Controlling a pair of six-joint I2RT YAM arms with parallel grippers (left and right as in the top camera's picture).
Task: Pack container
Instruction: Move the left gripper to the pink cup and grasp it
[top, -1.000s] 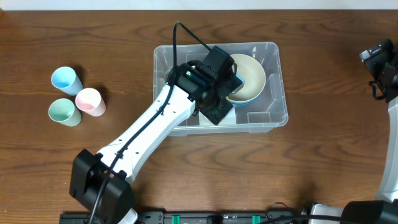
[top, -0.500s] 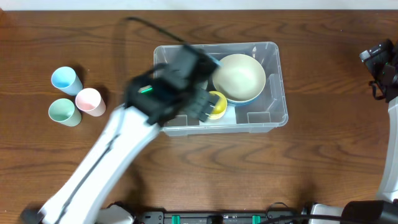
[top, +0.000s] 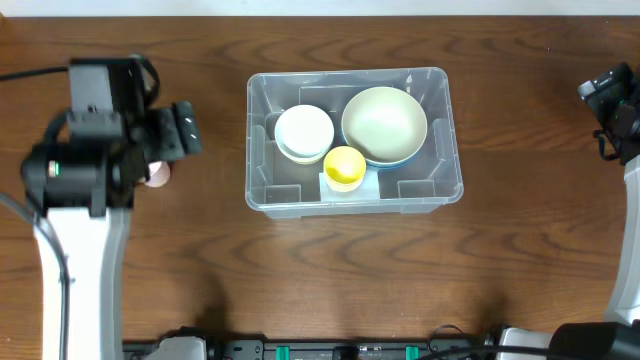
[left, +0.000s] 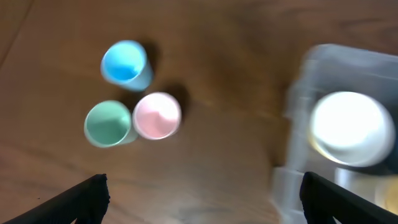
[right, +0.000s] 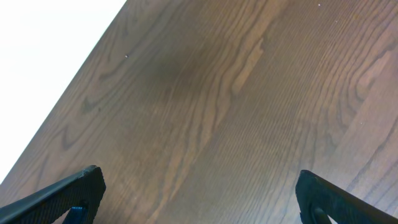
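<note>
The clear container (top: 452, 150) stands at the table's middle. It holds a large cream bowl (top: 384, 124), a stack of small white bowls (top: 304, 132) and a yellow cup (top: 344, 167). My left gripper (top: 178, 132) is open and empty, held above the table left of the container. In the left wrist view my open left gripper (left: 202, 202) hangs over bare wood, with a blue cup (left: 124, 62), a green cup (left: 109, 123) and a pink cup (left: 157, 116) ahead and the container's wall (left: 295, 106) at the right. My right gripper (right: 199, 199) is open and empty over bare wood.
In the overhead view the left arm hides the cups except a sliver of the pink cup (top: 158, 177). The right arm (top: 615, 100) sits at the table's far right edge. The table's pale far edge (right: 37, 74) shows in the right wrist view.
My left arm has swung out of the container to the left, over the cups, leaving the yellow cup inside. The right arm has not moved.
</note>
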